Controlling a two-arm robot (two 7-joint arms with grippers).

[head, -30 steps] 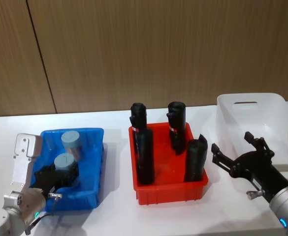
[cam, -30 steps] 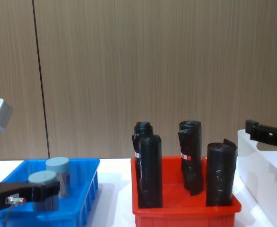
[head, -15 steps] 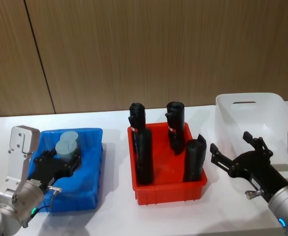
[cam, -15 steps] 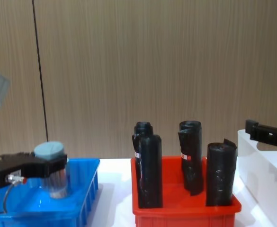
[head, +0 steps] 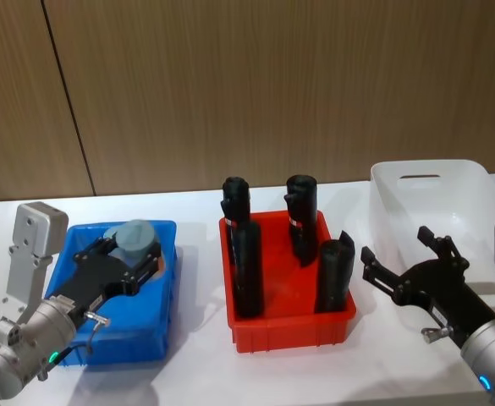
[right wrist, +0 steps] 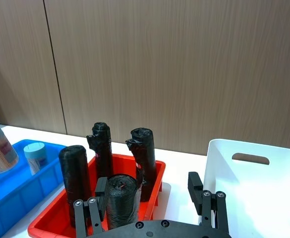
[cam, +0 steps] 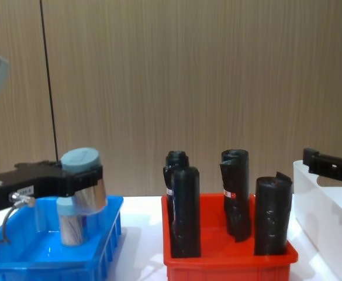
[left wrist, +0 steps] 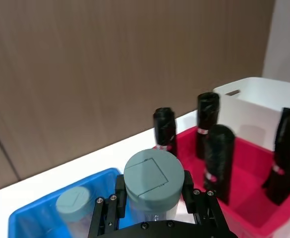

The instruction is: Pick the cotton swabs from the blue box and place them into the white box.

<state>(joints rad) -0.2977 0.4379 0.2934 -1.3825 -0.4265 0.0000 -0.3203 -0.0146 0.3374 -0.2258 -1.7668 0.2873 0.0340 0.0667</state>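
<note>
Gripping a tub of cotton swabs [head: 137, 239], the left gripper [head: 130, 260] sits at the far left, its black fingers clamped on the clear sides just below the pale blue lid. The tub is upright and raised above the blue box [head: 158, 338], clear of its floor and with its lid higher than the box's rim in the chest view. A second tub [cam: 71, 227] stands on the floor of the blue box, beneath and slightly behind the raised one.

At the centre of the white table [head: 196, 372] is a red bin [head: 289, 326] holding four upright black rolls [head: 249, 271], which are no part of the job.

Right of the red bin, the right gripper [head: 395, 245] hovers with its fingers spread and nothing between them, just in front of the white box [head: 475, 190]. The white box stands at the far right, and the part of its inside that can be seen holds no tubs.

Judging by this, the task is at an early stage. One tub is lifted but not yet carried across the red bin to the white box, the other waits in the blue box, and none has been delivered.
</note>
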